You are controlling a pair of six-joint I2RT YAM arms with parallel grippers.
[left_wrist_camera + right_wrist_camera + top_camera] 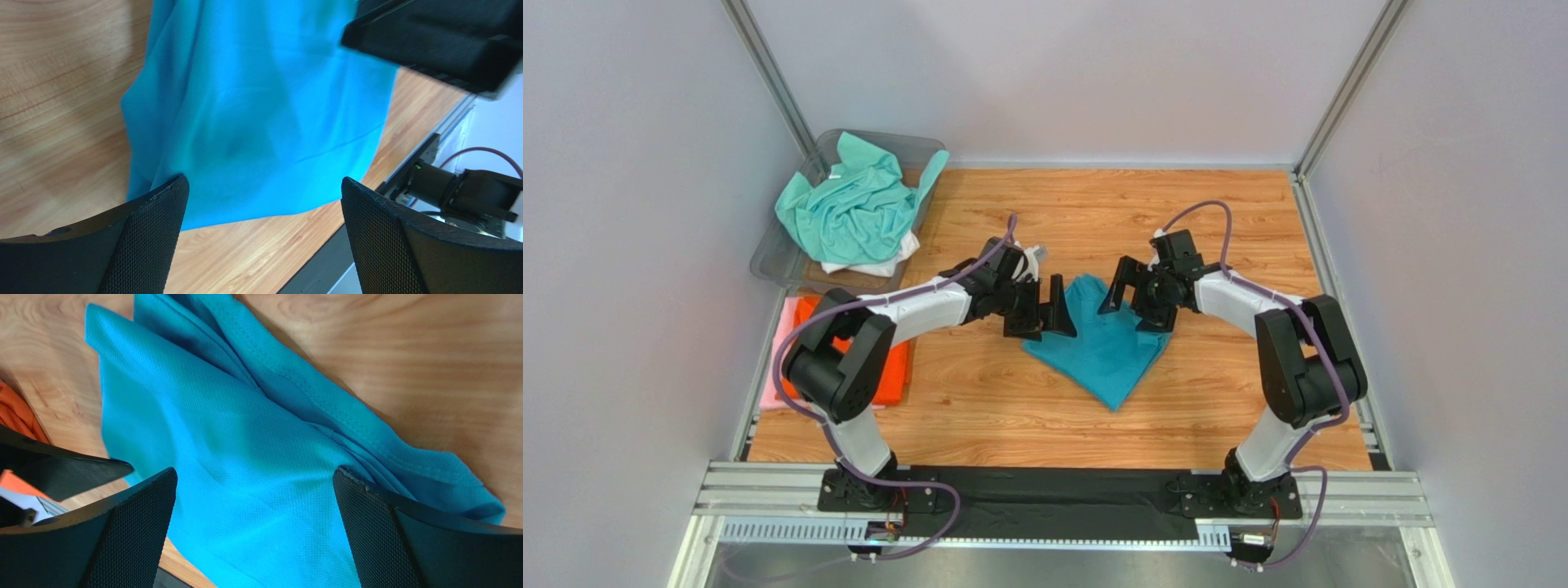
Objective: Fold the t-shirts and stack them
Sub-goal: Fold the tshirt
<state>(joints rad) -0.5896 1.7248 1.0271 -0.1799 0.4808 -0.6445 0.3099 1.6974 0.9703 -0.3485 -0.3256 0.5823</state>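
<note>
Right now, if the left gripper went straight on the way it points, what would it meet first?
Most likely the teal-blue t-shirt on the table: in the wrist view its cloth fills the space straight ahead of the left gripper, between its open fingers. How close it is, I cannot tell.

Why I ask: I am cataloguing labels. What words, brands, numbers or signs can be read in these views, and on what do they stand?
No text can be read in any view.
The teal-blue t-shirt is plain cloth, with no print or tag showing.
The orange t-shirt and the mint-green t-shirt are plain too.
Any marking on the left arm or the right arm is too small to read.
</note>
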